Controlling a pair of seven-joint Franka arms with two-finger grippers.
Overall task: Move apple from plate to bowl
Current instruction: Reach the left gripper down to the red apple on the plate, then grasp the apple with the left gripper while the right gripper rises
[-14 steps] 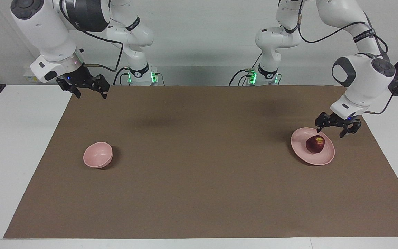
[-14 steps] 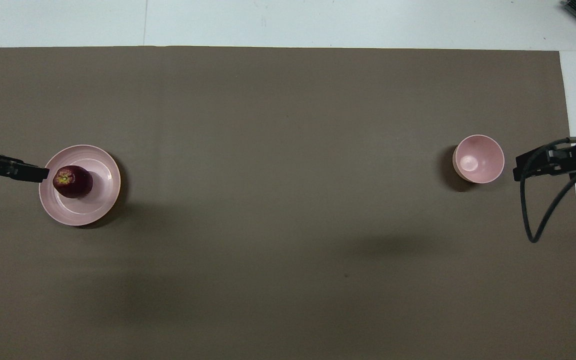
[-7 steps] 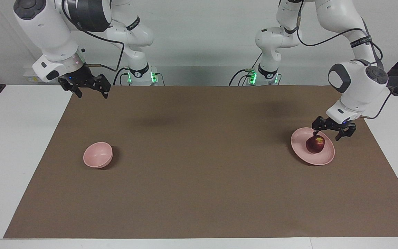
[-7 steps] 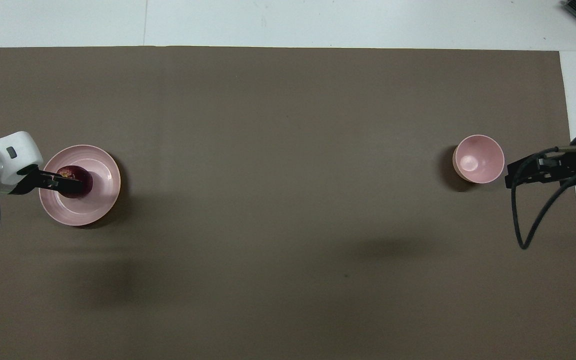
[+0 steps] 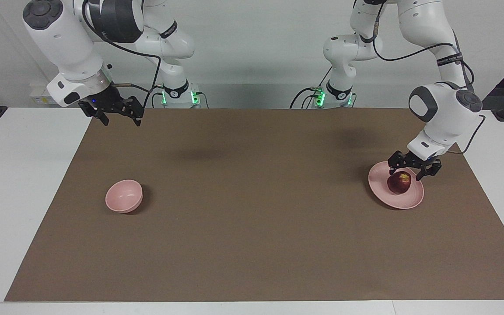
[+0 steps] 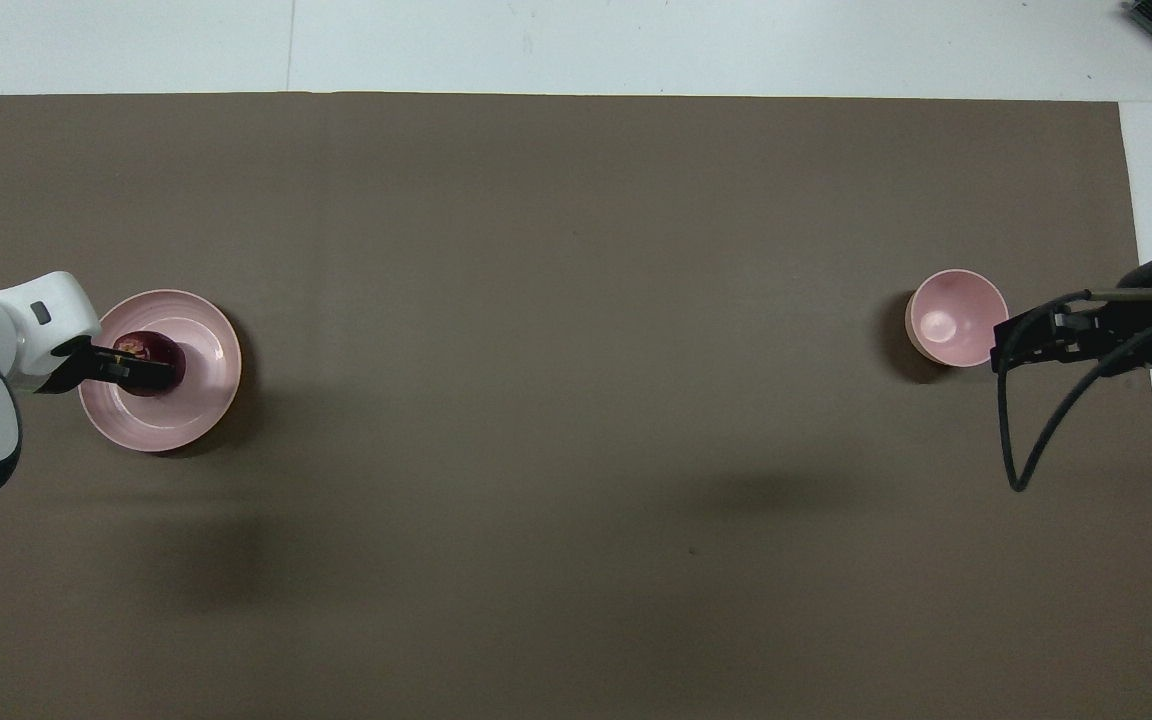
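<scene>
The dark red apple [image 5: 400, 183] lies on the pale pink plate [image 5: 381, 188] at the left arm's end of the mat. My left gripper [image 5: 407, 169] is open just over the apple, with one finger at each side of its top. In the overhead view the left gripper [image 6: 136, 371] covers part of the apple [image 6: 158, 349] on the plate [image 6: 201, 400]. The small pale pink bowl [image 5: 124, 196] stands empty toward the right arm's end and shows in the overhead view [image 6: 956, 318] too. My right gripper [image 5: 120, 119] is open and empty, held high near the bowl.
A brown mat [image 5: 252, 210] covers most of the white table [image 5: 20, 183]. The right arm's black cable [image 6: 1021, 430] hangs in a loop beside the bowl in the overhead view. Nothing else stands on the mat.
My left gripper has come lower over the apple. The right gripper has shifted slightly toward the table's middle. The apple, plate and bowl have not moved.
</scene>
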